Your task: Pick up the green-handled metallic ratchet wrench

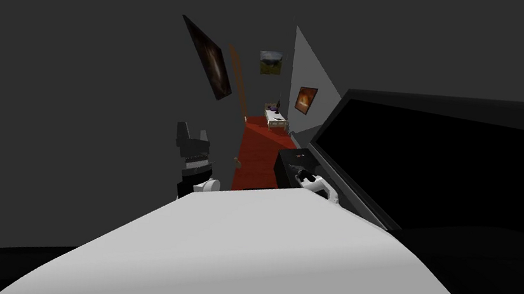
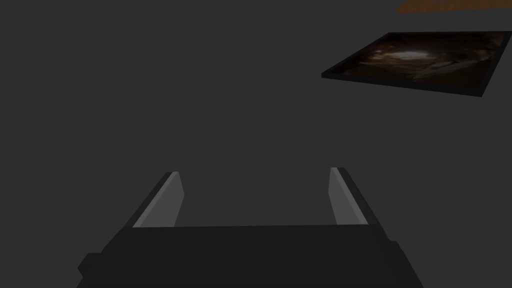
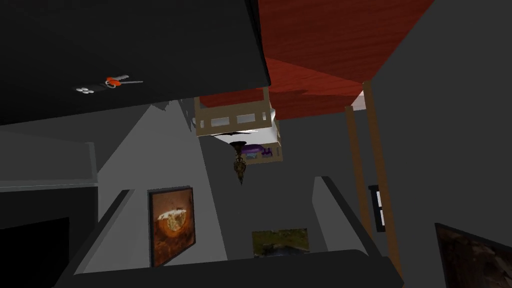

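Seeking: I hold nothing; orange-headed keys (image 3: 117, 81) on dark table (image 3: 150, 45), 1 o'clock.
Right pincer (image 3: 223, 186): wide, empty.
Left pincer (image 2: 255, 197): wide, 11 o'clock.
Remaining: reach, grip, lift.

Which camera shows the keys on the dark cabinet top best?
The right wrist view: the keys lie plain on the dark cabinet top, orange-red at the heads, with thin metal blades. The head view gives a tiny reddish speck of them; the left wrist camera points elsewhere.
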Tool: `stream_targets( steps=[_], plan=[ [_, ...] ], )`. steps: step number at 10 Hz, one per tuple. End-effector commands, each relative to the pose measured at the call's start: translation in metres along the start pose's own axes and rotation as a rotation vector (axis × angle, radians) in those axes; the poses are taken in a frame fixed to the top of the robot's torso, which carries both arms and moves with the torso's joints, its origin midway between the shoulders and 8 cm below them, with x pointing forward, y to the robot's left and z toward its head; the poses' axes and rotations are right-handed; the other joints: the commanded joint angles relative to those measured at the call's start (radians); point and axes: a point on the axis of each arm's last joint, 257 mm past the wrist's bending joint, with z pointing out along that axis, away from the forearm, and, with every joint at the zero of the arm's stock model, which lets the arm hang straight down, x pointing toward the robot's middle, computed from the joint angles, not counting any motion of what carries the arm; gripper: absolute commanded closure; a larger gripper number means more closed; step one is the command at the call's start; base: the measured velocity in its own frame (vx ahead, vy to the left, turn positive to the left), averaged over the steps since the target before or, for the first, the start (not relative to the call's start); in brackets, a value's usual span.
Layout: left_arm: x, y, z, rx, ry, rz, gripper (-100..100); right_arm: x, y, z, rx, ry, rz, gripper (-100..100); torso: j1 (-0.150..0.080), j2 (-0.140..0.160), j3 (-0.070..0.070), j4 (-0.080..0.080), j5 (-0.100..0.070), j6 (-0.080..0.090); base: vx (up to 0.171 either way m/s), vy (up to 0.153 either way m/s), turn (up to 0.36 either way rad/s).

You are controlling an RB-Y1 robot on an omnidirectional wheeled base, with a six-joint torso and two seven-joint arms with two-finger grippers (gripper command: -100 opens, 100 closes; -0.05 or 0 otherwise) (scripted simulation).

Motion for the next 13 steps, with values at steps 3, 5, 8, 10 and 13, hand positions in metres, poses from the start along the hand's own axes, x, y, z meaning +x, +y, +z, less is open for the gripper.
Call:
stream_targets(
  steps=[3, 5, 8, 10, 13],
  plan=[
    [0.0, 0.0, 0.0, 0.0, 0.0, 0.0, 0, 0.07, -0.037, -0.006, 0.079, 0.177, -0.083, -100, -0.001, -0.002, -0.001, 0.0, 0.0, 0.0, 0.096, -0.024, 0.038],
    [0.0, 0.0, 0.0, 0.0, 0.0, 0.0, 0, 0.102, -0.053, -0.012, 0.107, 0.258, -0.117, -100, 0.0, -0.001, 0.0, 0.0, 0.0, 0.0, 0.076, -0.028, 0.027],
    [0.0, 0.0, 0.0, 0.0, 0.0, 0.0, 0, 0.191, -0.091, -0.044, 0.168, 0.485, -0.196, -100, 0.0, -0.001, 0.0, 0.0, 0.0, 0.0, 0.101, -0.029, 0.054],
    [0.0, 0.0, 0.0, 0.0, 0.0, 0.0, 0, 0.241, -0.108, -0.071, 0.187, 0.619, -0.238, -100, -0.001, -0.002, -0.001, -0.001, 0.0, 0.0, 0.118, -0.036, 0.037],
    [0.0, 0.0, 0.0, 0.0, 0.0, 0.0, 0, 0.283, -0.118, -0.097, 0.195, 0.73, -0.261, -100, 0.0, -0.001, -0.001, 0.0, 0.0, 0.0, 0.082, -0.027, 0.033]
  ],
)
